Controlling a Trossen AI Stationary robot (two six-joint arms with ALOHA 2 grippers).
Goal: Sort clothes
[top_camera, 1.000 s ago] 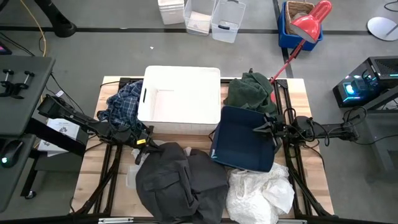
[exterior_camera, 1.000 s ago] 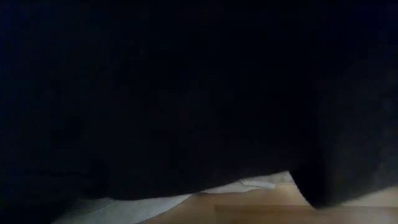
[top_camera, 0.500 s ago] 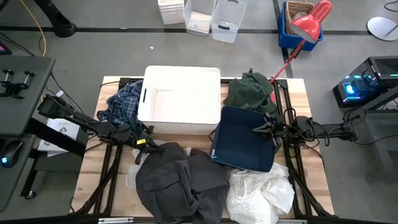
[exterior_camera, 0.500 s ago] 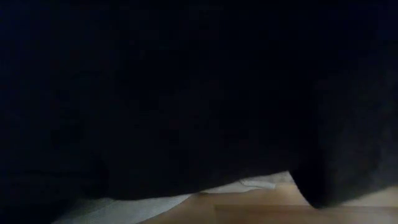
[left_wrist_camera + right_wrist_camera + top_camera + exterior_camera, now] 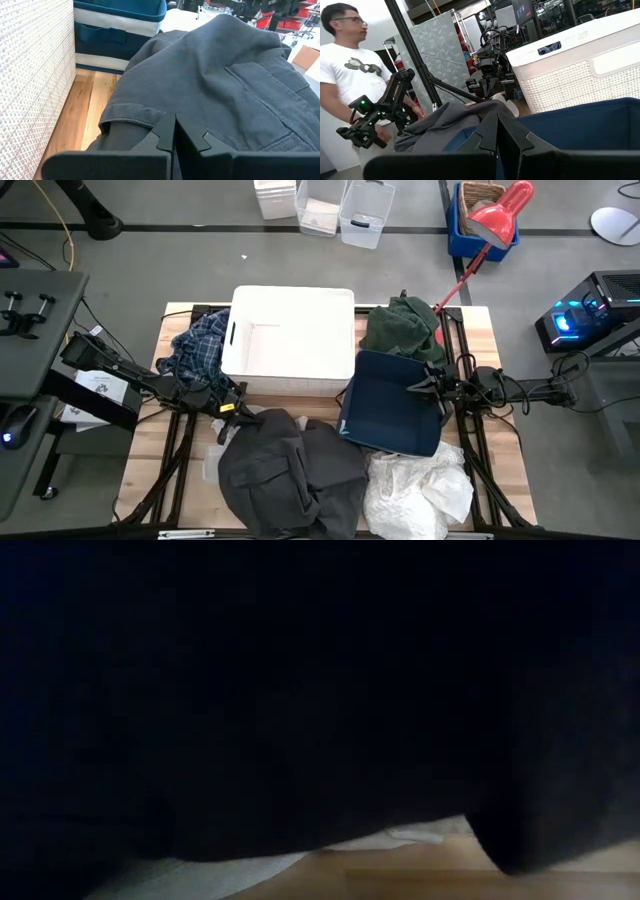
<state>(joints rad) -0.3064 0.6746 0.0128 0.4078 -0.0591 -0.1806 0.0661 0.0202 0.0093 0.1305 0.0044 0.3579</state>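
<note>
A large dark grey garment (image 5: 290,470) lies heaped on the table's near middle and fills the left wrist view (image 5: 225,75). A thin white garment (image 5: 415,485) lies at the near right. A blue-and-white plaid shirt (image 5: 200,350) lies at the far left beside the white basket. A dark green garment (image 5: 400,325) lies at the far right. My left gripper (image 5: 237,404) is shut, at the grey garment's far left edge (image 5: 175,131). My right gripper (image 5: 415,387) is shut and empty over the navy bin (image 5: 496,131). My left gripper's shut fingertips (image 5: 172,122) stand level at the dark grey garment's far left edge (image 5: 135,120). I cannot tell whether they touch it.
A white lattice basket (image 5: 290,340) stands at the far middle, and its wall shows in the left wrist view (image 5: 30,75). A navy bin (image 5: 390,405) stands right of it. Dark cloth covers most of the low view (image 5: 300,690). A person (image 5: 350,75) stands off the table's near side.
</note>
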